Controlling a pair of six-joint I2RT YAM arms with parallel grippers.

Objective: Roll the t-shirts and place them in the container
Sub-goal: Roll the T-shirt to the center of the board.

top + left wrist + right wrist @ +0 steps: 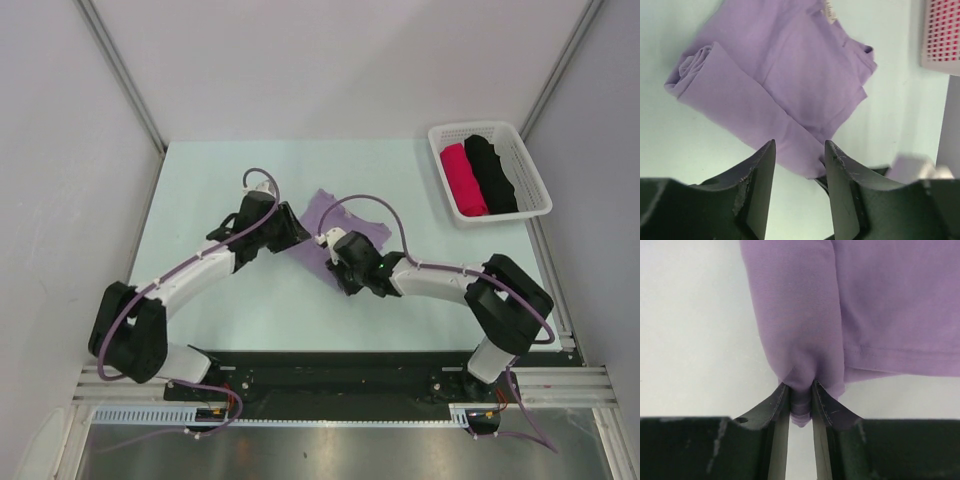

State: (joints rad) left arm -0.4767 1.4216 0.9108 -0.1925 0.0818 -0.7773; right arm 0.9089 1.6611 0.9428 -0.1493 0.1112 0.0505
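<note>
The left gripper [800, 145] stands released, its jaws parted above the cloth without pinching it. The lavender t-shirt [790, 65] lies at the middle of the pale green table [200, 200], between the two grippers. It looks about half done: one edge is wound into a tight tube with a spiral showing at its far end, while the rest of the folded cloth lies flat beyond it, soft and a little rumpled, with a hem and a small neck label in view. Just to the right, the right gripper [801, 390] is clenched on a bunched pinch of the lavender cloth at the other end of the tube. Well apart at the far right corner, a white basket [535, 175] holds a pink roll [463, 178] and a black roll [495, 172] side by side, so two garments appear finished. What seems left is winding up the flat remainder and probably placing the bundle with the others
</note>
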